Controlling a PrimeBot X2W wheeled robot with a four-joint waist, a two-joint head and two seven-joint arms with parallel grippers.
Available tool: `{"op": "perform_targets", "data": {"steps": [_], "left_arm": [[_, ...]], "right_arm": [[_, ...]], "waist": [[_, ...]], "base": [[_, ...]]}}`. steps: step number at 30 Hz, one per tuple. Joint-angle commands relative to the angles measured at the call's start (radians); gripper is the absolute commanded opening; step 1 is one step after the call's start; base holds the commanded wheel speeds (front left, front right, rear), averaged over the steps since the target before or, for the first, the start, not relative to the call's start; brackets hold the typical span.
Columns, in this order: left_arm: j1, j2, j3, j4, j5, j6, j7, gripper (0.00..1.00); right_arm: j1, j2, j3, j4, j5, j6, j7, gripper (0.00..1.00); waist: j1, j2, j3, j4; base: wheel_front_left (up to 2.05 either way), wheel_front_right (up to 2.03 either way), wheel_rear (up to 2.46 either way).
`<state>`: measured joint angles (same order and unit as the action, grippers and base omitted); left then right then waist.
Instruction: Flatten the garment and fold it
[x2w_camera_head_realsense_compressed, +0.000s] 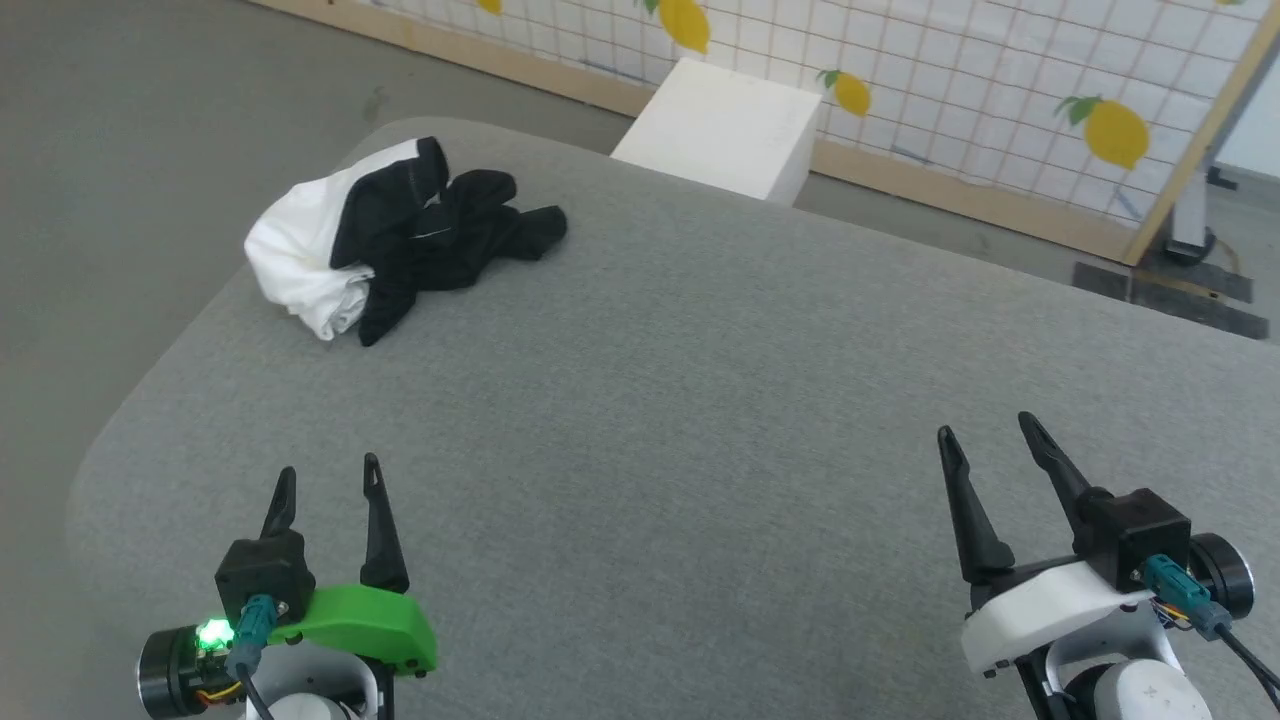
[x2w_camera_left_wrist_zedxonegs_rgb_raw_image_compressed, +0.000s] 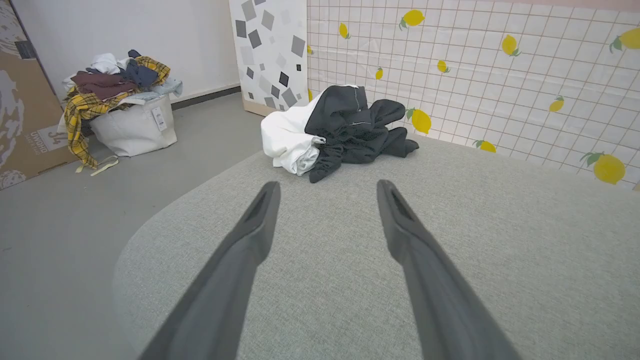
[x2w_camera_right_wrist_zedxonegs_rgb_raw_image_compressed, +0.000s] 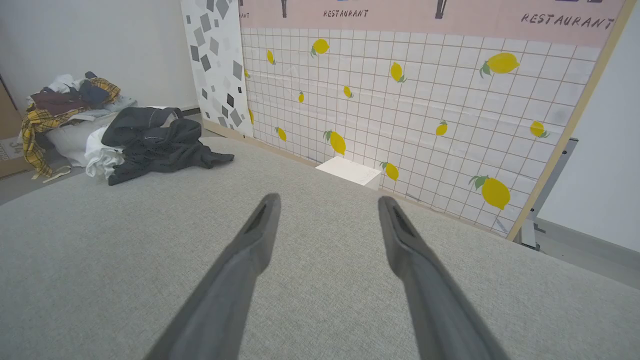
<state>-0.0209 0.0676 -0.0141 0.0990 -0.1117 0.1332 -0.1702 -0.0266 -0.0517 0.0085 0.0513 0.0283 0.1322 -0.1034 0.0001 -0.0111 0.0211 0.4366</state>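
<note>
The garment (x2w_camera_head_realsense_compressed: 400, 235) lies crumpled in a heap at the far left corner of the grey table (x2w_camera_head_realsense_compressed: 700, 400), white body to the left, black sleeves bunched to the right. It also appears ahead of the left fingers in the left wrist view, garment (x2w_camera_left_wrist_zedxonegs_rgb_raw_image_compressed: 335, 130), and far left in the right wrist view, garment (x2w_camera_right_wrist_zedxonegs_rgb_raw_image_compressed: 150, 140). My left gripper (x2w_camera_head_realsense_compressed: 330, 480) hovers open near the table's front left, well short of the heap. My right gripper (x2w_camera_head_realsense_compressed: 985, 430) stands open at the front right, nothing between its fingers.
A white box (x2w_camera_head_realsense_compressed: 725, 125) stands on the floor behind the table against a lemon-patterned tiled screen (x2w_camera_head_realsense_compressed: 1000, 90). A white basket heaped with clothes (x2w_camera_left_wrist_zedxonegs_rgb_raw_image_compressed: 120, 105) sits on the floor beyond the table's left edge.
</note>
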Motion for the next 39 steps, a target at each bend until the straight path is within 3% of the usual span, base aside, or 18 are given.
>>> {"op": "perform_targets", "data": {"steps": [1,30,34,39], "left_arm": [[-0.014,0.006,0.002,0.006,-0.012,0.009,-0.011,1.0],[-0.025,0.001,0.012,0.029,-0.054,0.056,-0.07,1.0],[-0.069,0.0,0.027,0.029,-0.088,0.042,-0.079,1.0],[-0.232,0.022,0.041,0.096,-0.137,-0.006,-0.089,1.0]], "right_arm": [[-0.019,0.001,-0.001,0.004,0.01,-0.001,-0.011,1.0],[-0.044,0.001,0.005,0.008,0.013,-0.001,-0.036,1.0],[-0.065,0.001,0.017,-0.004,-0.003,-0.001,-0.024,1.0],[-0.136,0.001,0.049,-0.057,-0.065,-0.001,0.016,1.0]], "waist": [[-0.0001,0.0076,0.004,0.022],[-0.0001,0.0102,0.042,0.191],[-0.0001,0.0106,0.094,0.184],[-0.0001,0.011,0.247,0.126]], "base": [[0.0,0.0,0.0],[-0.01,-0.01,-0.01],[0.0,0.0,0.0],[0.0,0.0,0.0]]}}
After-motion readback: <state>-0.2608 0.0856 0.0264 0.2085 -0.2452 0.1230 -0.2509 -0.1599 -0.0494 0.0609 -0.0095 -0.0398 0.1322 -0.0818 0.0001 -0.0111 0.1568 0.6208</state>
